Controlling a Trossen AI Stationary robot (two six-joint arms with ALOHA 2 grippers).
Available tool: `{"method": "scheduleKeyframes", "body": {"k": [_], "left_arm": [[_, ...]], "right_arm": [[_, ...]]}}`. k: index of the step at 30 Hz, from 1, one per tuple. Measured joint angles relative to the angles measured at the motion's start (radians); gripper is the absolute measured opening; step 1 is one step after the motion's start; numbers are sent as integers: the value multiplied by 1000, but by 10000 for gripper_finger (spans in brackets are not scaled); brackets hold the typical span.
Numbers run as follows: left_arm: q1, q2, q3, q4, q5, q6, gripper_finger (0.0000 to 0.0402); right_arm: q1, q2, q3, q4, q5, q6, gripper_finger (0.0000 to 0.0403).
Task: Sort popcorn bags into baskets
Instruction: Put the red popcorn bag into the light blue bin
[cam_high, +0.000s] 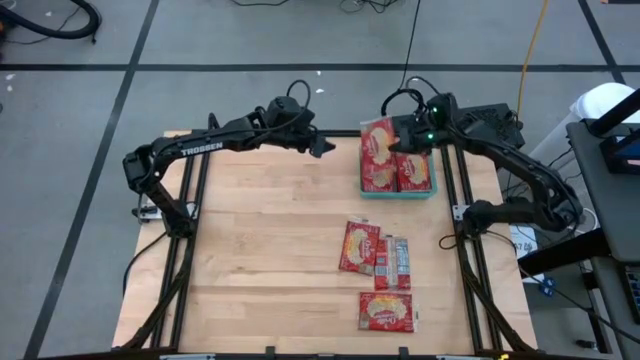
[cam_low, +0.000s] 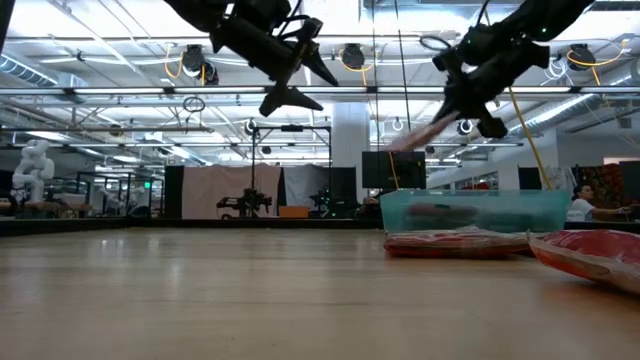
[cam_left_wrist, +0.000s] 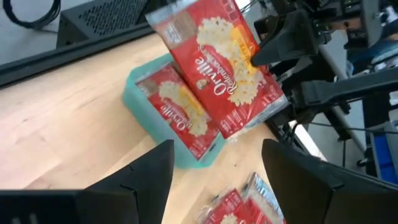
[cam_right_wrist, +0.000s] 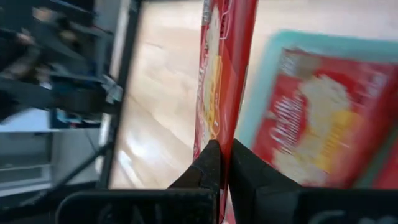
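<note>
While the high view is laying out the whole desk (cam_high: 260, 240) from above, a popcorn bag (cam_high: 379, 141) is being held over the teal basket (cam_high: 398, 192) at the far right side of the desk by the right claw (cam_high: 400, 143), whose fingers are pressed together on the packet's edge. That pinch is being shown most plainly in the right wrist view, where the held bag (cam_right_wrist: 219, 74) is being seen edge-on, clamped between the two dark fingertips (cam_right_wrist: 208, 163), with the basket (cam_right_wrist: 264, 81) and a bag lying in it (cam_right_wrist: 317, 118) just beyond. In the left wrist view the same held bag (cam_left_wrist: 217, 62) is being presented face-on, tilted above the basket (cam_left_wrist: 140, 102), with the right claw (cam_left_wrist: 261, 53) gripping its side; another packet (cam_left_wrist: 177, 109) is lying flat inside. The left claw (cam_high: 322, 146) is being kept in the air just beside the basket's left side, its fingers spread wide and gripping nothing; that gap is being seen in the left wrist view between the fingers (cam_left_wrist: 146, 174). Only the low view is showing height: both claws are hanging well above the desk, left claw (cam_low: 300, 80) and right claw (cam_low: 470, 105). Three more bags (cam_high: 378, 258) are lying nearer on the desk, two side by side and touching, one (cam_high: 386, 312) nearer still.
</note>
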Motion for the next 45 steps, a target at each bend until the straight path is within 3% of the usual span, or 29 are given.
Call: {"method": "scheduleKeyframes", "body": {"k": [8, 14, 22, 33, 45], "left_arm": [[-8, 0, 0, -12, 2, 38, 226], [-8, 0, 0, -12, 33, 38, 206], [-34, 0, 0, -12, 39, 38, 185], [-39, 0, 0, -12, 39, 66, 184], [-39, 0, 0, -12, 39, 93, 184]], "right_arm": [[-10, 97, -9, -83, 76, -127, 1], [-4, 146, -33, -56, 81, -73, 1], [50, 113, -43, -44, 132, 30, 3], [157, 125, -43, -37, 238, 99, 3], [177, 128, -46, -34, 313, 115, 4]]}}
